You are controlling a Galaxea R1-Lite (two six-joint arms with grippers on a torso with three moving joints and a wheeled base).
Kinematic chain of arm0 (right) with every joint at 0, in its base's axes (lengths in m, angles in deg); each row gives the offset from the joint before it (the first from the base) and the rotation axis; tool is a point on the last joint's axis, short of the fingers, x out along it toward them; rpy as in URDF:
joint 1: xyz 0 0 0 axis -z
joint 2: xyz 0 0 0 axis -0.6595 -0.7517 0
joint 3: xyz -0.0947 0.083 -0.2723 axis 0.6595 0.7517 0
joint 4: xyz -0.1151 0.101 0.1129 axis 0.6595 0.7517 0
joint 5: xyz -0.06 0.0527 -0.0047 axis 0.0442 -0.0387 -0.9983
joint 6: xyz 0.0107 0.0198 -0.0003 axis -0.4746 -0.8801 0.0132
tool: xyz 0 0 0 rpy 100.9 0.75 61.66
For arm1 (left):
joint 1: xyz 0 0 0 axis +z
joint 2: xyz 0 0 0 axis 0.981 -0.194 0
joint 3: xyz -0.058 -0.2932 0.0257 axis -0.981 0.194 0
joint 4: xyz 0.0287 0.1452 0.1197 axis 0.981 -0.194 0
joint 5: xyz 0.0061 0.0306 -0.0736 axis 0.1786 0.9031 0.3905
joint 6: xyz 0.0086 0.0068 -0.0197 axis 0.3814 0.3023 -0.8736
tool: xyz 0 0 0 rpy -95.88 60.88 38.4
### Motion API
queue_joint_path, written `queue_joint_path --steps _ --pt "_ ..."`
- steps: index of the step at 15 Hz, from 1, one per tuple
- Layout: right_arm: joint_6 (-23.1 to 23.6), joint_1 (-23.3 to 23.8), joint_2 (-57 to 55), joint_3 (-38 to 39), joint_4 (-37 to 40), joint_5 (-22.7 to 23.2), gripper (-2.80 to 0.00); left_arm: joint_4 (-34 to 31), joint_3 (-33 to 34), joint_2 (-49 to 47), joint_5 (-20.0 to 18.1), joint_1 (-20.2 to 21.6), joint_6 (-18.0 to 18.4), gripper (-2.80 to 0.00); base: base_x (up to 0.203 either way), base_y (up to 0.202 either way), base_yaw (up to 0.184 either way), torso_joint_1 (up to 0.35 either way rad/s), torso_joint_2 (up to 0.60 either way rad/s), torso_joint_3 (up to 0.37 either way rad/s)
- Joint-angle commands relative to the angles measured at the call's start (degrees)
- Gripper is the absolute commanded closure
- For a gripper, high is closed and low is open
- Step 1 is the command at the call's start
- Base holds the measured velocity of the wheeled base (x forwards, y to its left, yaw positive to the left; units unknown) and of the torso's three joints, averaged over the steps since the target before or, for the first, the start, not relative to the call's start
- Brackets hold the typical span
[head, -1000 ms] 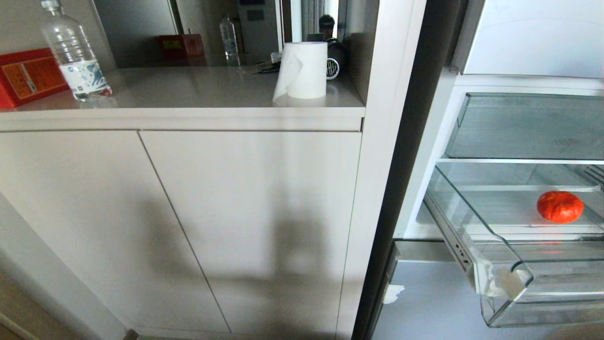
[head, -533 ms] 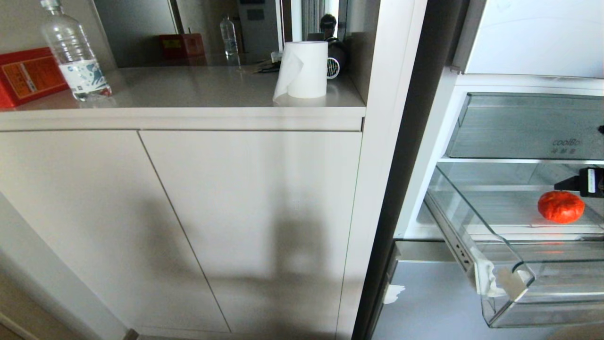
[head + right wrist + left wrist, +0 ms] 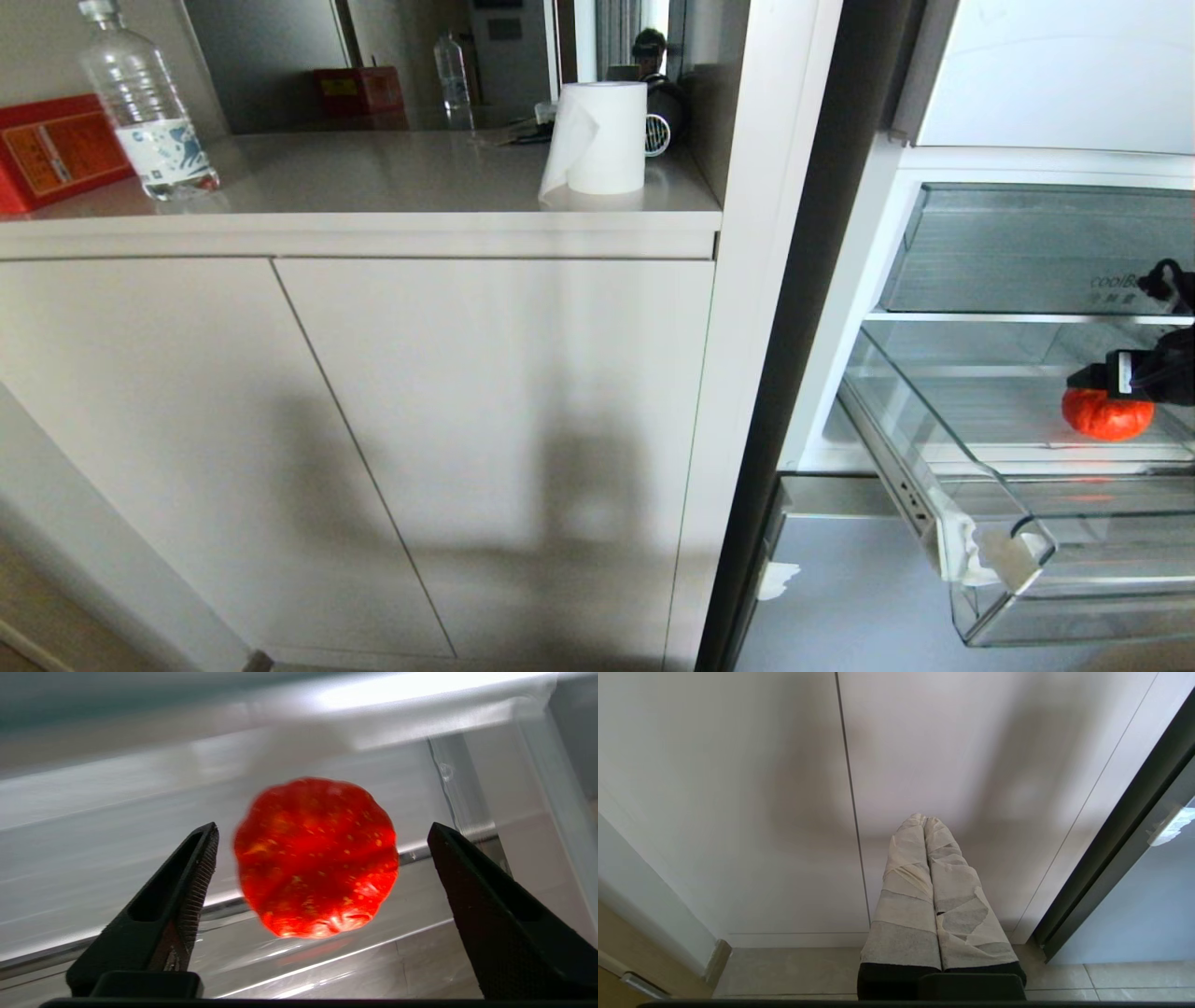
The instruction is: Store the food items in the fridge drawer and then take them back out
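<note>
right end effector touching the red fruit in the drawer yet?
Apart. Right wrist view: the right end effector straddles the red fruit with drawer floor visible between each finger and the fruit.

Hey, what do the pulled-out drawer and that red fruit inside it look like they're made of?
The fridge drawer: clear, glossy rigid plastic by the look; you see straight through its walls, and its ribbed floor catches glare. The red fruit: smooth, shiny lobed skin with pale flecks and bright highlights; whether real or a plastic replica, the look leaves open.
</note>
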Motion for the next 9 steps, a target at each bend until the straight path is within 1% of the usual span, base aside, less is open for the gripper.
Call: queue_joint_path --steps 1,7,8,9 --pt "0.1 -0.1 -2.0 -0.2 -0.4 -0.4 -2.80 0.0 0.0 0.0 0.0 0.0 0.0 0.00 0.000 0.000 0.000 0.000 0.00 0.000" --pt "0.0 -0.1 -4.4 -0.2 -0.5 -0.5 -2.80 0.0 0.0 0.0 0.0 0.0 0.0 0.00 0.000 0.000 0.000 0.000 0.00 0.000" --pt "0.0 -0.1 -4.7 -0.2 -0.5 -0.5 0.00 0.0 0.0 0.0 0.0 0.0 0.0 0.00 0.000 0.000 0.000 0.000 0.00 0.000" --pt "-0.1 -0.1 -4.6 -0.2 -0.5 -0.5 0.00 0.0 0.0 0.0 0.0 0.0 0.0 0.00 0.000 0.000 0.000 0.000 0.00 0.000"
